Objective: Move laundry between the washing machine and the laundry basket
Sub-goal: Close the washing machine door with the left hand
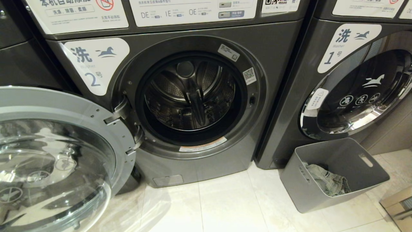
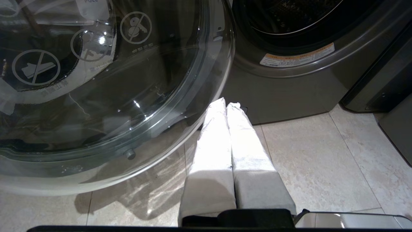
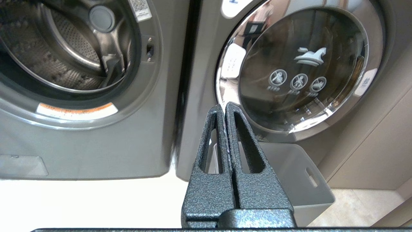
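The washing machine marked 2 stands in front of me with its round door swung open to the left; its drum looks bare. A grey laundry basket sits on the floor at the right, with crumpled greenish laundry inside. Neither arm shows in the head view. My left gripper, wrapped in white, is shut and empty, low over the floor beside the open door. My right gripper, dark and textured, is shut and empty, pointing toward the basket.
A second washer, marked 1, stands to the right with its door closed, right behind the basket. Pale floor tiles stretch between the machines and me. A wooden panel lies at the far right.
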